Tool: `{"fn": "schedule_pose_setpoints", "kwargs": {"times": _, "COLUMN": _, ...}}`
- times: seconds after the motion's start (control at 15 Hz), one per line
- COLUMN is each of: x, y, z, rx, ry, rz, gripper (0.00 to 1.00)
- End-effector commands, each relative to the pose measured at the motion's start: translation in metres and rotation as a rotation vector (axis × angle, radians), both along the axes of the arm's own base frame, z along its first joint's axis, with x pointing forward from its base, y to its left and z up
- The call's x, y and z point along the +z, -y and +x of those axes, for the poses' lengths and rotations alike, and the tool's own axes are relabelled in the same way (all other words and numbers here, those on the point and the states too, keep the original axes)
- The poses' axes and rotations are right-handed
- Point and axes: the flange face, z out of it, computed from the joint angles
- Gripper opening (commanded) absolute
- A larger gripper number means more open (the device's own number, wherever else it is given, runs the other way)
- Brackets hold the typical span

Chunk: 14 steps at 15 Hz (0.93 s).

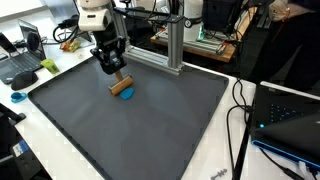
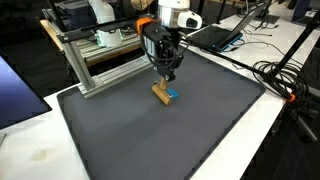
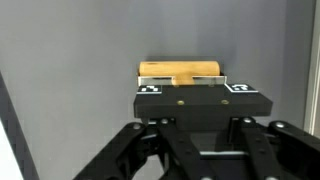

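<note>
A tan wooden roller [image 1: 120,85] sits tilted over a small blue object [image 1: 127,96] on the dark grey mat [image 1: 150,130]. Both show in both exterior views, roller [image 2: 161,92] and blue object [image 2: 172,96]. My gripper [image 1: 115,73] points straight down right on top of the roller, its fingers close together on it [image 2: 166,78]. In the wrist view the roller [image 3: 180,69] lies crosswise just beyond a black plate with two marker tags [image 3: 198,103]. That plate hides the fingertips.
An aluminium frame [image 1: 175,45] stands at the mat's far edge, close behind the arm. Laptops [image 1: 20,62] and cables [image 1: 240,110] lie on the white table around the mat. The frame also shows in an exterior view [image 2: 100,60].
</note>
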Motion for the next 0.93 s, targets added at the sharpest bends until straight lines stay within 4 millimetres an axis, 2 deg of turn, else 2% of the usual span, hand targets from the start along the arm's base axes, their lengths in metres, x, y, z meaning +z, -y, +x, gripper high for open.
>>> {"fn": "schedule_pose_setpoints", "kwargs": {"times": 0.0, "x": -0.006, "y": -0.021, "z": -0.002, "rx": 0.005, "ry": -0.015, "rz": 0.043, "gripper": 0.22}}
{"fn": "schedule_pose_setpoints", "kwargs": {"times": 0.47, "x": -0.009, "y": -0.033, "z": 0.0, "rx": 0.016, "ry": -0.018, "rz": 0.048, "gripper": 0.22}}
{"fn": "schedule_pose_setpoints", "kwargs": {"times": 0.6, "x": -0.007, "y": -0.028, "z": 0.002, "rx": 0.001, "ry": -0.007, "rz": -0.001, "gripper": 0.22}}
{"fn": "schedule_pose_setpoints", "kwargs": {"times": 0.87, "x": 0.018, "y": -0.019, "z": -0.001, "rx": -0.065, "ry": 0.001, "rz": -0.031, "gripper": 0.22}}
